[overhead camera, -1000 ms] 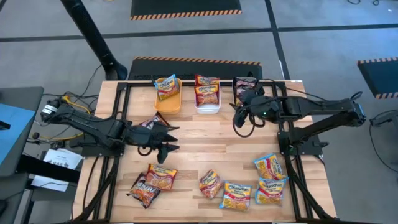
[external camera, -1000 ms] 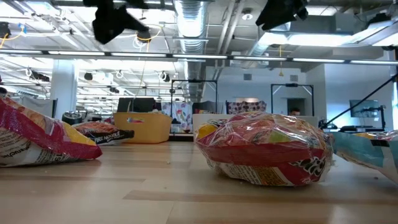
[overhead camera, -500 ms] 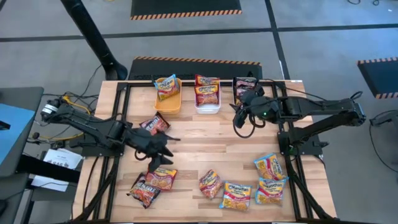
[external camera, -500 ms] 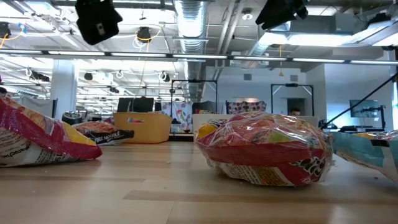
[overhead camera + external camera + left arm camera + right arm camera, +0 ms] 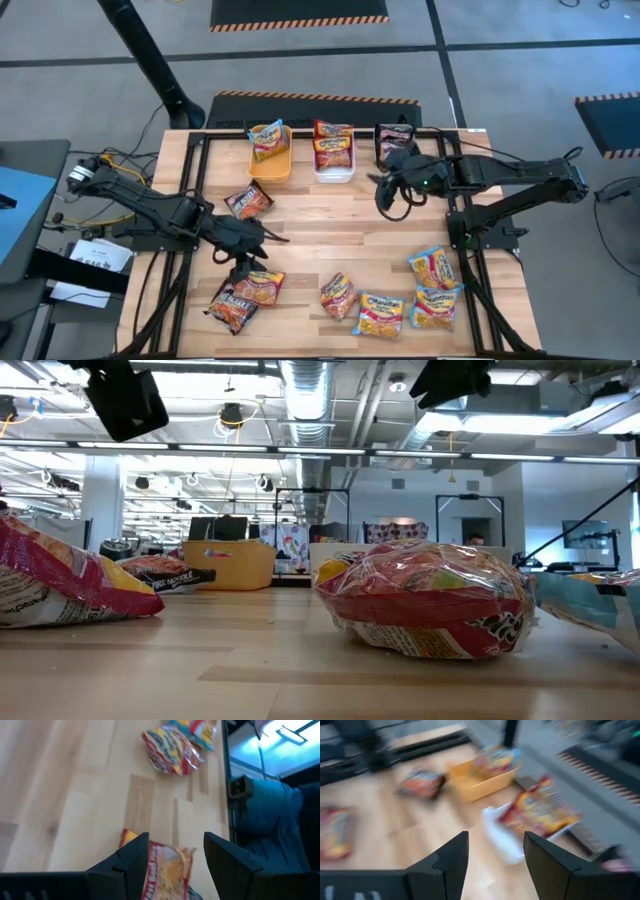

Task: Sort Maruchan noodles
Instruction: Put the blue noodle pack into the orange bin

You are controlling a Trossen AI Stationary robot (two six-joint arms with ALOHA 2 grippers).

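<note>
Left pincer point(image 5: 250, 252) hangs part open and empty over a red-orange noodle packet point(image 5: 259, 284), right pincer point(image 5: 381, 188) open too near the white bin point(image 5: 333, 172)

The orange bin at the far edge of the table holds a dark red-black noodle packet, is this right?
Not quite. The high view shows the orange bin at the far edge holding a yellow-and-blue noodle packet, not a dark red-black one.

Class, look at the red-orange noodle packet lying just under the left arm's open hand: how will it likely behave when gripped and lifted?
The packet lies flat on the table, so it should not roll. Its glossy wrapper, seen shining on a similar packet in the low view, may be slippery and crinkle under the left hand. It looks small and thin, so it is probably light.
</note>
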